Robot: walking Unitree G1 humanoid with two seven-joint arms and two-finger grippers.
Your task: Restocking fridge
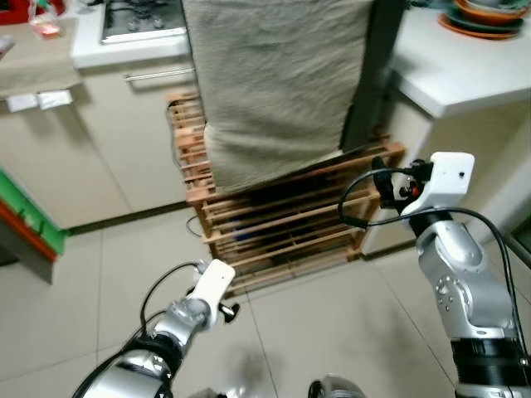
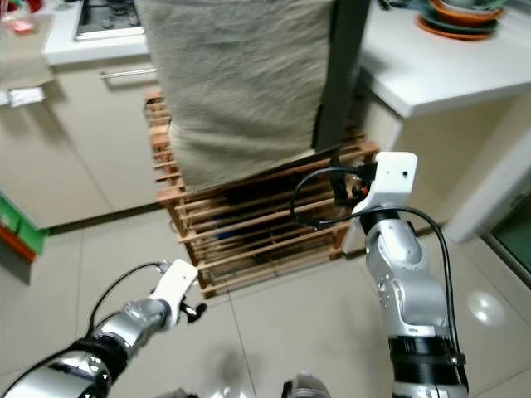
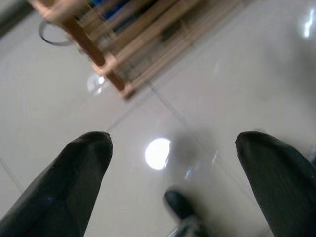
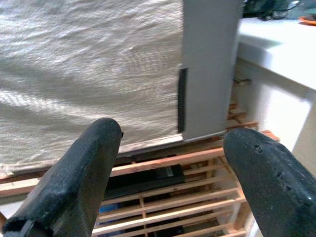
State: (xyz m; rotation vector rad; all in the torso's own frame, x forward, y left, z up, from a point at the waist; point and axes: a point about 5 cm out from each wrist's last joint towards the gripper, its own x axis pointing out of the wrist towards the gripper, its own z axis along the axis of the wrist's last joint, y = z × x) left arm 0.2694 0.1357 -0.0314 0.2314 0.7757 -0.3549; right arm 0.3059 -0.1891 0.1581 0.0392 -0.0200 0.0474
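Note:
A small fridge draped in a beige cloth (image 1: pixel 274 83), with a dark grey side (image 4: pixel 207 69), stands on a slatted wooden rack (image 1: pixel 290 224). Something blue lies inside the rack (image 3: pixel 111 15), too hidden to identify. My right gripper (image 4: pixel 173 143) is raised at the rack's right corner, facing the fridge's lower edge. It is open with nothing between its fingers. My left gripper (image 3: pixel 173 143) hangs low over the tiled floor (image 3: pixel 207 98) in front of the rack's left corner, open and holding nothing.
A white counter with a gas hob (image 1: pixel 141 21) and cabinet fronts (image 1: pixel 124 133) lie to the left of the fridge. On the right, a white counter (image 1: pixel 465 75) carries stacked dishes (image 1: pixel 485 16). A green and red item (image 1: pixel 33 224) sits at the far left.

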